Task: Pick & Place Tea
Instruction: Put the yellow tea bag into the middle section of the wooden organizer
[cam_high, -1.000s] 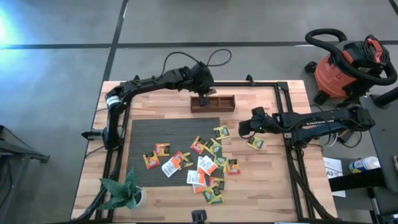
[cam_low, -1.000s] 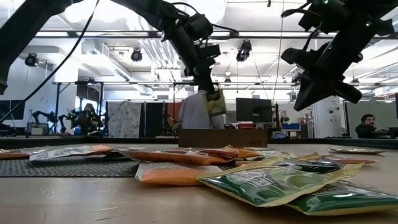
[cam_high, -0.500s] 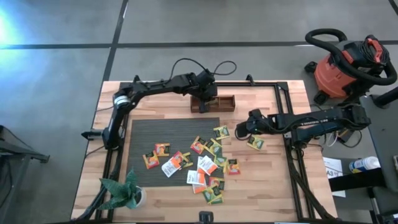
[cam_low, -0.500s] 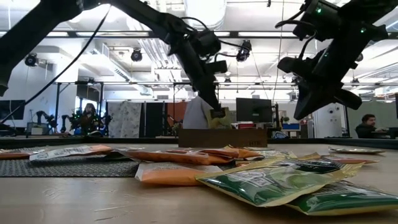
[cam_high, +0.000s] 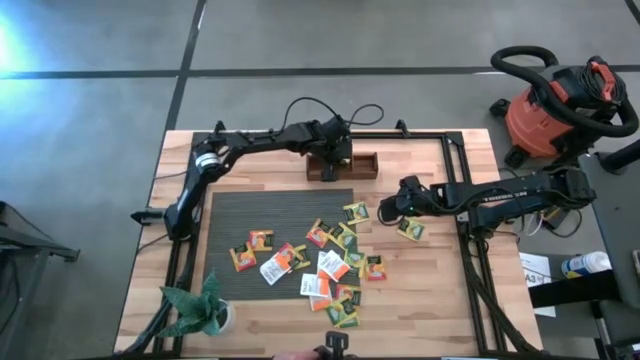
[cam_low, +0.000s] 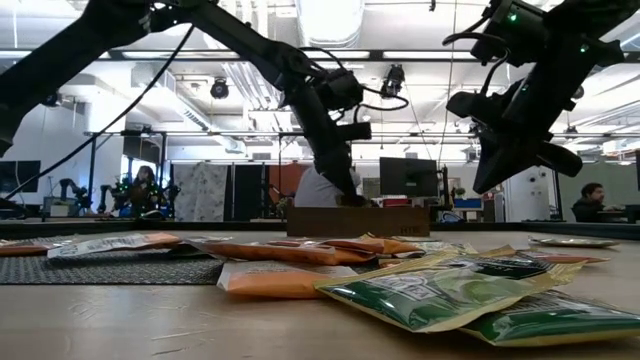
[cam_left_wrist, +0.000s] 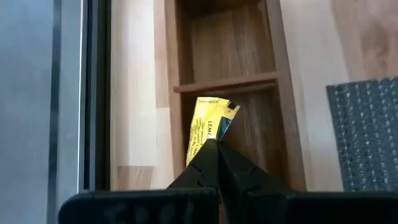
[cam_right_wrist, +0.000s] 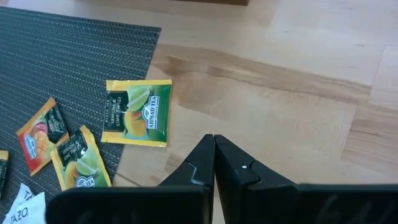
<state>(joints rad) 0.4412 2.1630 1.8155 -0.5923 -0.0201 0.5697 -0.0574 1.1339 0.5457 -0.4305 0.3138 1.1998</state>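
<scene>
Left wrist view shows the left hand (cam_left_wrist: 213, 144) with its fingers pinched together on a yellow tea packet (cam_left_wrist: 208, 123), which stands tilted inside one compartment of the wooden tray (cam_left_wrist: 272, 109), against that compartment's side wall and just below the divider. From the high view, this tray (cam_high: 364, 164) sits at the far edge of the table (cam_high: 460, 300), just beyond the grey mat (cam_high: 240, 215), and the left hand (cam_high: 333, 157) reaches down into the tray's left end. The right hand (cam_high: 386, 210) hangs above the table beside the mat's right edge, its fingers pressed together with nothing between them, as the right wrist view confirms (cam_right_wrist: 214, 144). Just ahead of it in that view lies a green packet (cam_right_wrist: 137, 112), partly on the mat. The rest of the tea packets (cam_high: 322, 262) lie scattered over the mat's near half and the bare wood next to it, several overlapping. A potted plant (cam_high: 199, 308) stands at the near left corner.
</scene>
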